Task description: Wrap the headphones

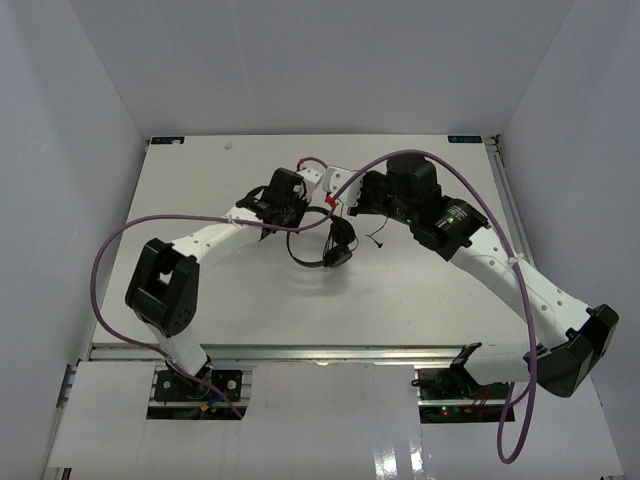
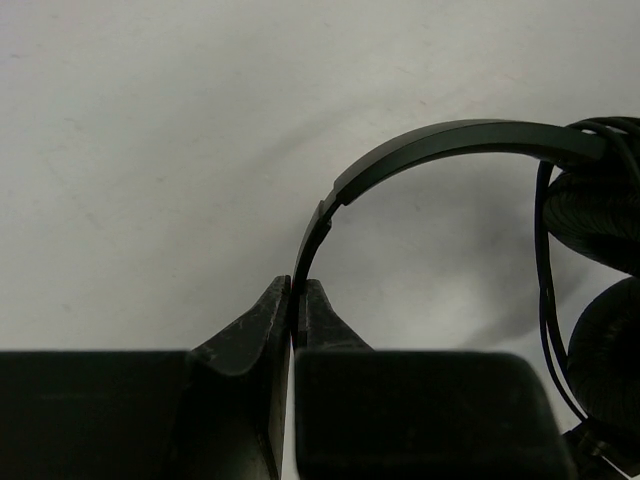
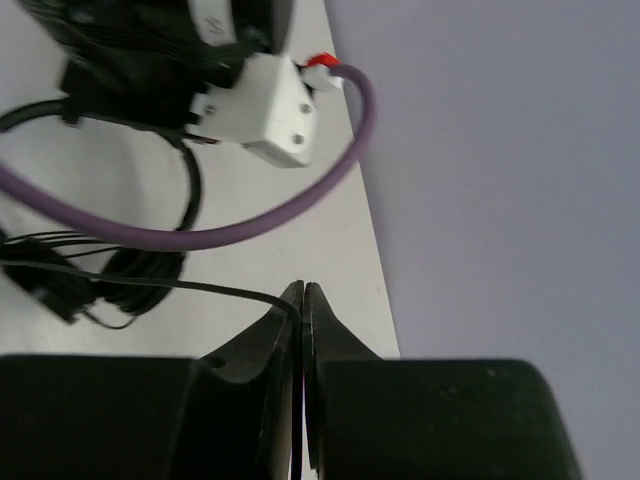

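The black headphones [image 1: 325, 248] are held up above mid-table, ear cups [image 1: 341, 251] together. In the left wrist view my left gripper [image 2: 297, 296] is shut on the thin headband [image 2: 450, 140], which arches right to the padded ear cups [image 2: 603, 215]. From above, the left gripper [image 1: 293, 228] sits at the headband's left end. My right gripper [image 3: 303, 294] is shut on the thin black cord [image 3: 200, 288], which runs left to the ear cups [image 3: 140, 272]. In the top view the right gripper [image 1: 337, 207] hovers just behind the ear cups. A loose cord end [image 1: 377, 240] lies to their right.
Thick purple arm cables [image 1: 440, 160] loop over both arms, and one [image 3: 250, 228] crosses the right wrist view. The left wrist's white mount [image 3: 270, 110] is close ahead of the right gripper. White walls [image 1: 560, 110] enclose the table [image 1: 200, 170] on three sides.
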Tool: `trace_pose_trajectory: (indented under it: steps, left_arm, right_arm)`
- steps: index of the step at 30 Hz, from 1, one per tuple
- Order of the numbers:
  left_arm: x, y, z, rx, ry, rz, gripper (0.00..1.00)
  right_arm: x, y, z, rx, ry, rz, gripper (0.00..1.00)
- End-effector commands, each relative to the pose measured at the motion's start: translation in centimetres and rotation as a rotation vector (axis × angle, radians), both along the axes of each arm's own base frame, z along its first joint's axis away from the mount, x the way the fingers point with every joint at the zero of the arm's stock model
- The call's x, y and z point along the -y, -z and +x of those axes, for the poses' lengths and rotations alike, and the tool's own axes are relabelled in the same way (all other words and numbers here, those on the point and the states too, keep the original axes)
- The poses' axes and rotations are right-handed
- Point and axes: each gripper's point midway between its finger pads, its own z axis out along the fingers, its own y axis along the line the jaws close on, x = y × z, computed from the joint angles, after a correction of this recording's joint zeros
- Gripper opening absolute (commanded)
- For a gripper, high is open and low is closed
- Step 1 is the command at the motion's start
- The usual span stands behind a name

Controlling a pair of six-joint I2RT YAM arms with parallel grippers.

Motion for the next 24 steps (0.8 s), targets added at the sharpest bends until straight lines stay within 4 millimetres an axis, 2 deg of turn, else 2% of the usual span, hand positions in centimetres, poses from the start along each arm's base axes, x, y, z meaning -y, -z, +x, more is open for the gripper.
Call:
trace_pose_trajectory:
  steps: [1, 5, 11, 15, 17, 20, 22, 24]
  left_arm:
    - [2.5, -4.9, -2.5, 0.089, 0.155, -0.19, 0.0]
    - [3.6, -7.6, -6.3, 0.107, 0.265, -0.32, 0.0]
    - [5.7, -13.5, -11.9, 0.108, 0.456, -0.54, 0.0]
    - [6.6, -17.0, -13.7, 0.109, 0.519, -0.646, 0.0]
    - [6.6, -19.0, -13.7, 0.143, 0.503, -0.691, 0.0]
    - [6.0, -21.9, -12.1, 0.232, 0.406, -0.729, 0.0]
    - [5.4, -25.0, -10.8, 0.305, 0.327, -0.787, 0.0]
    - [4.8, -27.1, -9.4, 0.368, 0.246, -0.818, 0.0]
  right_arm:
    - [2.8, -1.6, 3.8, 0.163, 0.158, -0.028, 0.08]
    - [4.1, -0.1, 5.4, 0.122, 0.183, 0.014, 0.08]
    - [4.6, 3.0, 8.0, -0.056, 0.169, 0.14, 0.08]
    - [4.1, 5.3, 9.0, -0.207, 0.127, 0.215, 0.08]
    - [3.3, 6.6, 8.3, -0.305, 0.088, 0.265, 0.08]
    - [1.9, 8.8, 6.2, -0.46, 0.008, 0.322, 0.08]
    - [0.6, 9.7, 3.7, -0.619, -0.104, 0.391, 0.08]
    - [-0.3, 10.0, 1.5, -0.759, -0.214, 0.458, 0.08]
